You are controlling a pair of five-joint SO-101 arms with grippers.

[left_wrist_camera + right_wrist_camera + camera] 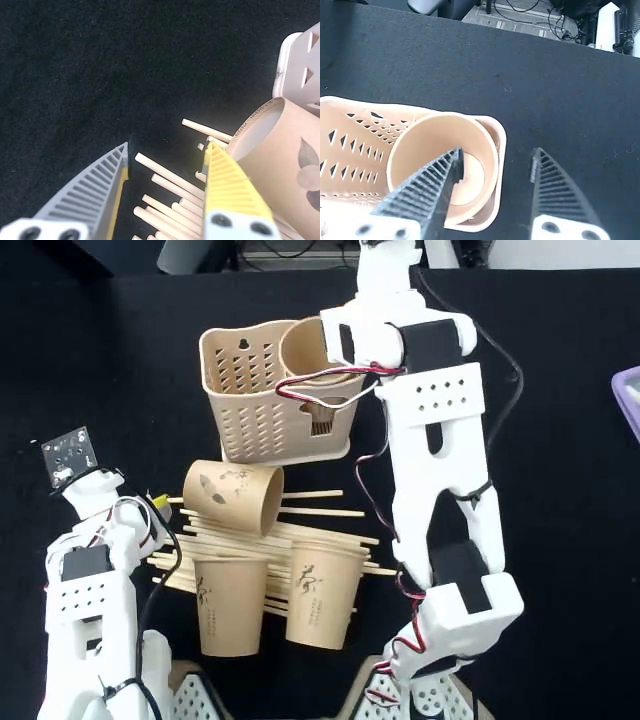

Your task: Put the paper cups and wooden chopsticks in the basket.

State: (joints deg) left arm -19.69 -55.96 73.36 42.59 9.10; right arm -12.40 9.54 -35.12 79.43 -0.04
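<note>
One cup (427,140) sits inside the basket (355,145) below the right pincer (497,152).

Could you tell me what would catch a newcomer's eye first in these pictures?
The right gripper hangs open over the basket, above the cup that stands in it. In front of the basket, three more cups sit on a heap of chopsticks, all of them on their sides. The left gripper is open over the heap's left end.

a black tabletop (560,540) fills the scene; a purple container (628,400) sits at its right edge, and dark cables (520,15) lie on the floor (485,12) beyond.
</note>
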